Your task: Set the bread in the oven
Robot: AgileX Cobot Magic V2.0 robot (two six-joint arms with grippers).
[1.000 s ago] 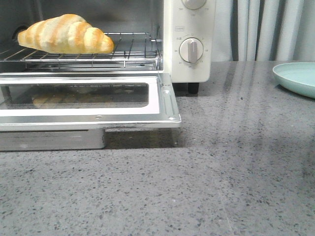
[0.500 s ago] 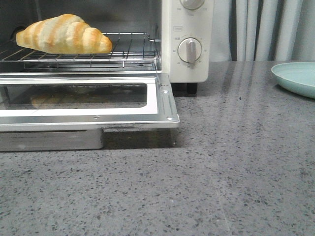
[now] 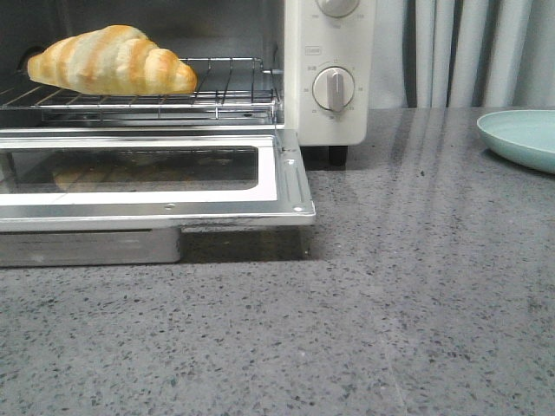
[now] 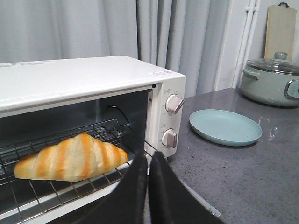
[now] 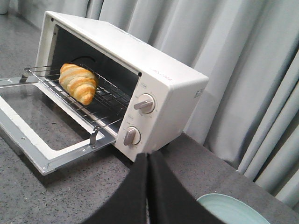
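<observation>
A golden-orange, cream-striped croissant-shaped bread (image 3: 111, 60) is seen lying on the wire rack (image 3: 230, 82) inside a cream-white toaster oven (image 4: 93, 79), its glass door (image 3: 152, 178) dropped open. Both grippers' jaws, left (image 4: 148, 161) and right (image 5: 147, 161), are pressed together, empty, apparently drawn clear of it.

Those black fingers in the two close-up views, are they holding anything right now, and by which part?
Nothing. Both the left fingers and the right fingers are pressed together with nothing between them. The bread lies free on the oven rack.
</observation>
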